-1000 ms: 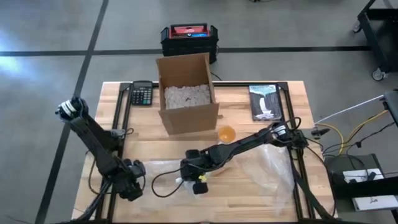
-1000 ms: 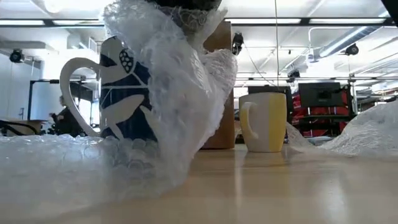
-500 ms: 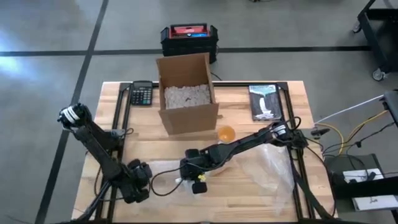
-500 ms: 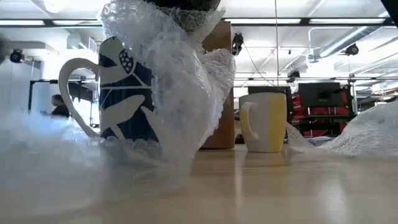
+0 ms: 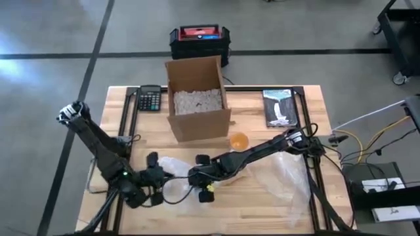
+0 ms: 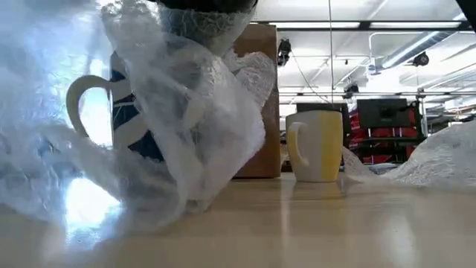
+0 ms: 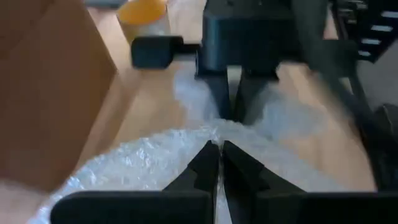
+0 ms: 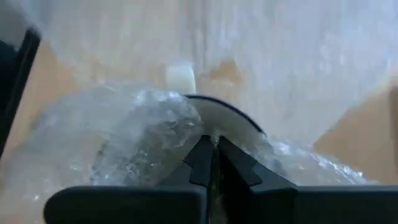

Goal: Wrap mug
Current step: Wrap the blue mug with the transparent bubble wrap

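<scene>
Half done, I judged: the blue-and-white ceramic mug [image 6: 141,112] stood on the wooden table [image 5: 262,210], partly draped in clear bubble wrap [image 6: 193,141]; left claw [image 7: 219,163] and right claw [image 8: 211,155] were both pinched shut on the sheet, handle side uncovered

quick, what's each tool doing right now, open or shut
Left tool: shut on the bubble wrap, lifting it toward the blue mug.
Right tool: shut on the bubble wrap at the mug's rim.
</scene>
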Robot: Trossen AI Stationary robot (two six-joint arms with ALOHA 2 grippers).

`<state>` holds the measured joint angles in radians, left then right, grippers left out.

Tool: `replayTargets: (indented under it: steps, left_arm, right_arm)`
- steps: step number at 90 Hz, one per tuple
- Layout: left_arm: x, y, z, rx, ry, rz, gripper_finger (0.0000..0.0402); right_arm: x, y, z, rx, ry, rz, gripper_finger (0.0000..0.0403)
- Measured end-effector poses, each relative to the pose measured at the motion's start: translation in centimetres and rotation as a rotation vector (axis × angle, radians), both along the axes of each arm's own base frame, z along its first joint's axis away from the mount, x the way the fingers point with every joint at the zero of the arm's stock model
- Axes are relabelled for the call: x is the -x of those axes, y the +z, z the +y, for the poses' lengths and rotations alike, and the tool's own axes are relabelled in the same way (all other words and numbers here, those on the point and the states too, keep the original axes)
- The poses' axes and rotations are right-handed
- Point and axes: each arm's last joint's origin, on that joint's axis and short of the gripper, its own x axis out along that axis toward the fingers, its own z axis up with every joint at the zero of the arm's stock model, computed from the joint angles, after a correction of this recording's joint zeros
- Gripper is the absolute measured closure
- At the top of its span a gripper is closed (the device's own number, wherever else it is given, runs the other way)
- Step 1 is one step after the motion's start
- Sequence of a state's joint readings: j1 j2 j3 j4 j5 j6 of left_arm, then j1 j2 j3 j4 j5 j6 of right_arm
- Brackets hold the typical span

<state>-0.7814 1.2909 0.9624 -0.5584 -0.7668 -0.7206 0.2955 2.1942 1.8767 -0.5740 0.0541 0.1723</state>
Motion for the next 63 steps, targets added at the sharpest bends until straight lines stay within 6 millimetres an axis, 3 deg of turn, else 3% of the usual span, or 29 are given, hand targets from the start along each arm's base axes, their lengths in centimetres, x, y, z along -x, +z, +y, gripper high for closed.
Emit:
replayTargets:
  steps: [17,30,54,63]
  left_arm:
    - [-3.8,-1.7,-0.1,0.048,-0.098,-0.046,0.0401]
    - [-5.5,-3.7,-0.2,0.056,-0.124,-0.010,0.0401]
    - [-7.1,-6.5,-0.7,0.063,-0.140,0.066,0.0402]
    - [-7.2,-6.6,-0.7,0.073,-0.146,0.067,0.0402]
  right_arm:
    - [0.2,0.0,0.2,-0.007,-0.011,0.010,0.0403]
    - [0.4,-0.1,0.2,-0.001,-0.009,0.038,0.0403]
    - [1.1,1.9,0.3,0.050,0.048,0.147,0.0403]
    - [1.1,3.5,0.2,0.050,0.044,0.127,0.0403]
